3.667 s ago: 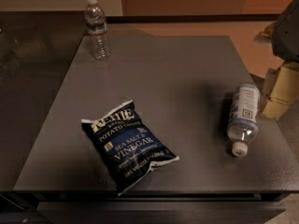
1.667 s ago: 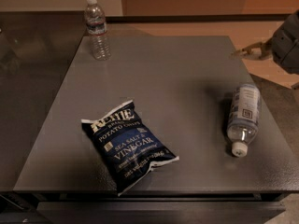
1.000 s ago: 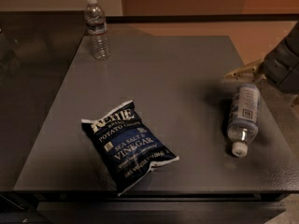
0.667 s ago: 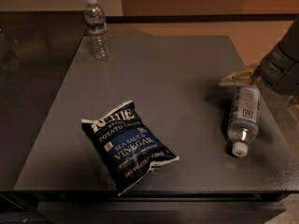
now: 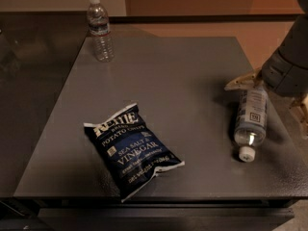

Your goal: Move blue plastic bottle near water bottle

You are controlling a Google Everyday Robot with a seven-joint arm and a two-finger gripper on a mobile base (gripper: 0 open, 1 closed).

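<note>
The blue plastic bottle (image 5: 251, 117) lies on its side near the right edge of the grey table (image 5: 168, 76), with its white cap pointing toward the front. The water bottle (image 5: 99, 30) stands upright at the table's far left corner, well apart from it. My gripper (image 5: 265, 101) comes in from the right and sits low over the far end of the blue plastic bottle. It is open, with one pale finger (image 5: 237, 82) to the left of the bottle and the other (image 5: 302, 110) to the right. It holds nothing.
A dark blue bag of sea salt and vinegar chips (image 5: 131, 148) lies flat at the front middle of the table. A darker counter (image 5: 33, 81) adjoins the table on the left. The table's right edge runs just past the blue plastic bottle.
My gripper has moved in from the right edge of the view, leftward and down, until its fingers straddle the far end of the lying bottle. The bottles and the bag have not moved.
</note>
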